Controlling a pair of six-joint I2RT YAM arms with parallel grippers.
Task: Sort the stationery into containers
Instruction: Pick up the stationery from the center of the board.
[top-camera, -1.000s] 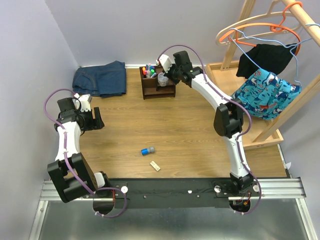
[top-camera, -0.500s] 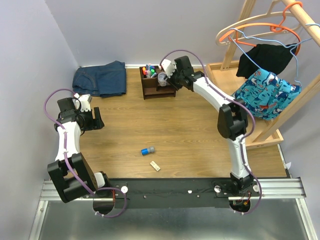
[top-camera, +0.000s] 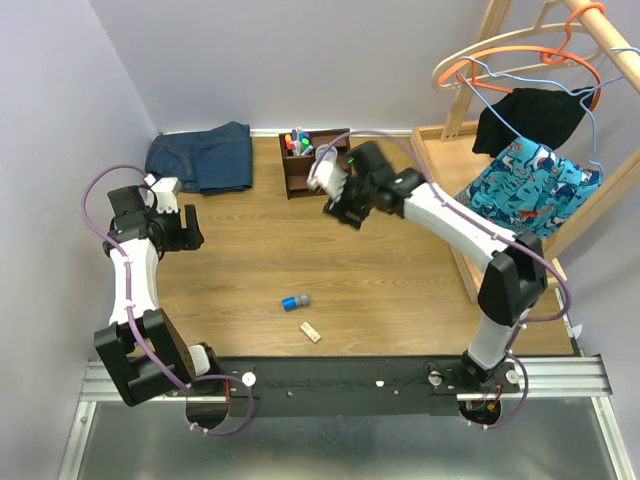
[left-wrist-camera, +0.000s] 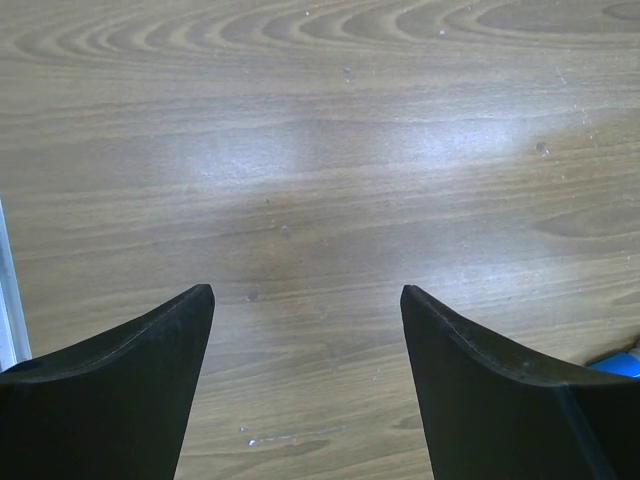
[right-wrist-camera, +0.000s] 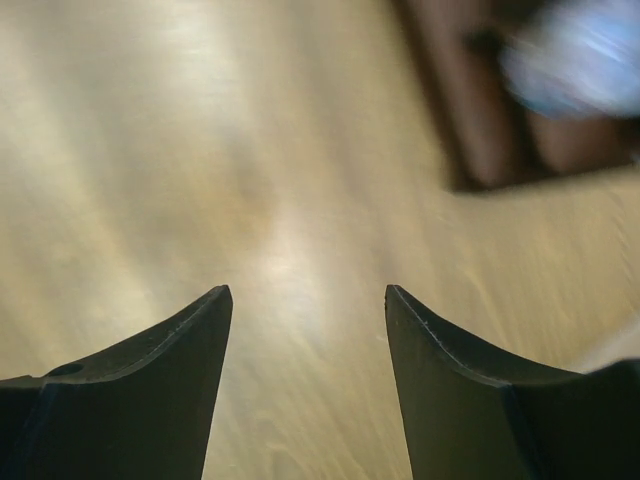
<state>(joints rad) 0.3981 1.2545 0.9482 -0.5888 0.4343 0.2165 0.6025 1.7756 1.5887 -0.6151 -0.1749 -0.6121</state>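
The dark brown organiser (top-camera: 300, 175) stands at the back of the table, with several coloured-cap markers (top-camera: 297, 139) upright in its pen section. In the blurred right wrist view, a pale round tub (right-wrist-camera: 575, 60) lies inside the organiser (right-wrist-camera: 480, 130). My right gripper (top-camera: 338, 210) (right-wrist-camera: 308, 290) hovers just in front of the organiser, open and empty. A short blue-grey cylinder (top-camera: 295, 300) and a small beige block (top-camera: 311, 331) lie on the near middle of the table. My left gripper (top-camera: 190, 238) (left-wrist-camera: 305, 290) is open over bare wood at the left, holding nothing.
Folded blue jeans (top-camera: 200, 160) lie at the back left corner. A light-wood rack (top-camera: 500, 150) with hangers and hanging clothes (top-camera: 530, 180) stands along the right side. The wall (top-camera: 70, 150) runs close behind my left arm.
My right gripper has opened, left the tub in the organiser and drawn back toward the near side of the table. My left arm has shifted slightly.
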